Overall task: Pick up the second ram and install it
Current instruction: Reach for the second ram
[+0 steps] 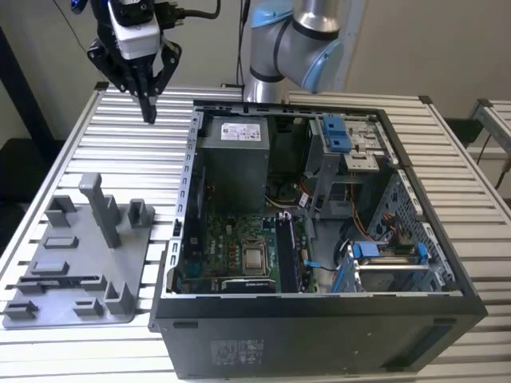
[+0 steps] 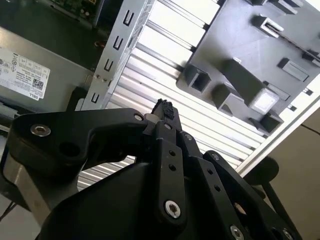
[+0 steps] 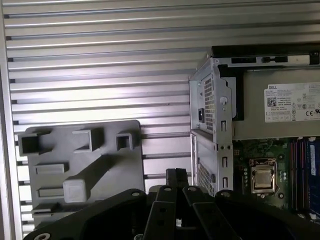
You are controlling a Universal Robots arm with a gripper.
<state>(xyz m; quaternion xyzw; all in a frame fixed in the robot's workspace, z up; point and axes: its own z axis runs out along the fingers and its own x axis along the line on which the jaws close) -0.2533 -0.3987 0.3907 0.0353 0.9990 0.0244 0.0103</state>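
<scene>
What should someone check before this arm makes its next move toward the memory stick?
1. Is the gripper unloaded? It is shut, with nothing visible in it: ok.
2. Is it clear of obstacles? It hangs over the slatted table, apart from the computer case and the fixture plate: ok.
3. Is the motherboard exposed? ok.
4. Is the second ram located? cannot tell.
5. Are the memory slots free? cannot tell.

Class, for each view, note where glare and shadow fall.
Exterior view: the computer case is shadowed inside, the slatted table evenly lit. Second wrist view: glare whitens the table. First wrist view: bright bands cross the table; the claw looks dark.
</scene>
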